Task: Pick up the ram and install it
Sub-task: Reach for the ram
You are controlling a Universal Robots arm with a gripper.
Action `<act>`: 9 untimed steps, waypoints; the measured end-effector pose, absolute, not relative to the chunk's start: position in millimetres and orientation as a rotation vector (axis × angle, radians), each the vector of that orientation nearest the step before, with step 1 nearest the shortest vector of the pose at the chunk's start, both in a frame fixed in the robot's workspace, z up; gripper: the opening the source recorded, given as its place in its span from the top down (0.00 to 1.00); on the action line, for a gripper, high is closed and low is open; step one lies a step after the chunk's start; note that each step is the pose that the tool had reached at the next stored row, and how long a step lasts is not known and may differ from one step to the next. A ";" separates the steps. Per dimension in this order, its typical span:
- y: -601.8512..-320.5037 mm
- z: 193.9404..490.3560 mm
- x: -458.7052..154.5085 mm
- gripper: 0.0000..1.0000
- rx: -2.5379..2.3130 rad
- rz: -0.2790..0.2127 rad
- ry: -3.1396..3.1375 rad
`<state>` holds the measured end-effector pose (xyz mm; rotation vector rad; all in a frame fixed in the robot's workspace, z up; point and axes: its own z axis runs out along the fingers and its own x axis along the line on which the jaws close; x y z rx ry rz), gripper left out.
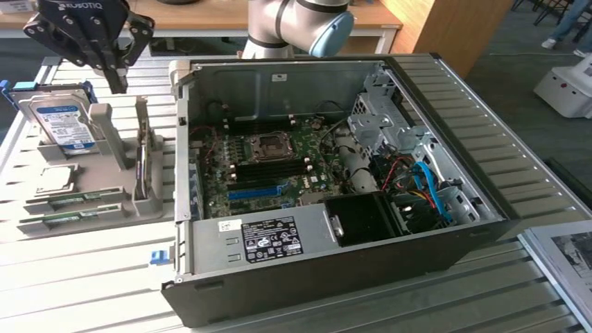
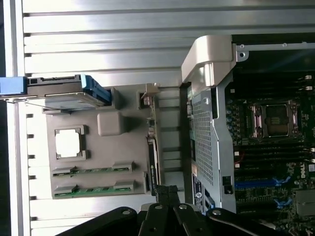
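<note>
Two ram sticks, thin green boards, lie flat in slots at the front of a grey holder point(image 1: 148, 201): one ram stick point(image 1: 72, 201) and a second ram stick point(image 1: 65, 220) beside it. The wrist view shows them as ram stick point(image 2: 93, 170) and ram stick point(image 2: 93, 189). My gripper point(image 1: 118, 84) hangs in the air above the holder's back part, near the upright hard drive point(image 1: 63, 125), touching nothing. Its fingers are shut with nothing between them. In the wrist view the gripper point(image 2: 167, 191) is over the card's edge. The open computer case point(image 1: 444, 90) shows the motherboard point(image 1: 268, 170).
The holder also carries a square processor point(image 1: 55, 180) and a green expansion card point(image 1: 141, 166) standing on edge. The hard drive point(image 2: 69, 101) and card point(image 2: 153, 147) rise above the ram. A blue clip point(image 1: 159, 257) lies by the case. The case walls stand tall on the slatted table point(image 1: 83, 291).
</note>
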<state>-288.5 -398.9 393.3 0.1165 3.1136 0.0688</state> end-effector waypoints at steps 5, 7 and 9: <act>-398.8 393.3 -300.9 0.90 0.117 0.069 3.114; -398.9 393.3 -305.9 0.90 0.117 0.069 3.114; -398.9 393.3 -310.8 0.90 0.117 0.069 3.114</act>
